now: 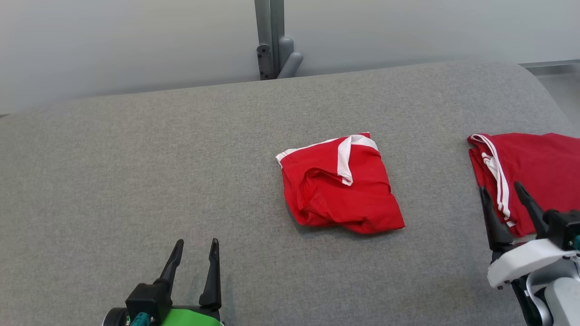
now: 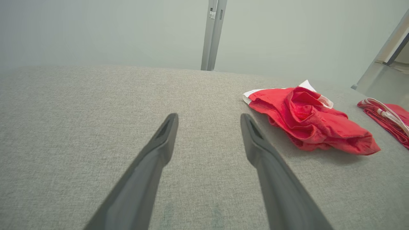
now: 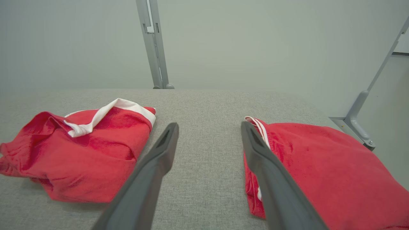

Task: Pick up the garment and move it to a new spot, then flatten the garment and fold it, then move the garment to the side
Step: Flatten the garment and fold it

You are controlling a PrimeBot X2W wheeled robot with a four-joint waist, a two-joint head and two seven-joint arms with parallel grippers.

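Observation:
A red garment (image 1: 340, 185) with white trim lies loosely folded and rumpled at the middle of the grey padded table (image 1: 136, 158); it also appears as the red garment (image 2: 306, 118) right of my left fingers and the red garment (image 3: 80, 150) left of my right fingers. My left gripper (image 1: 197, 242) (image 2: 208, 116) is open and empty over bare table near the front edge, well left of it. My right gripper (image 1: 500, 187) (image 3: 209, 124) is open, its right finger over the left edge of a second folded red garment (image 1: 534, 167) (image 3: 319, 172).
The second red garment (image 2: 389, 118), with white stripes along one edge, lies at the table's right end. A grey metal post (image 1: 272, 40) rises behind the table's far edge. A slanted metal bracket (image 3: 354, 118) stands beyond the right end.

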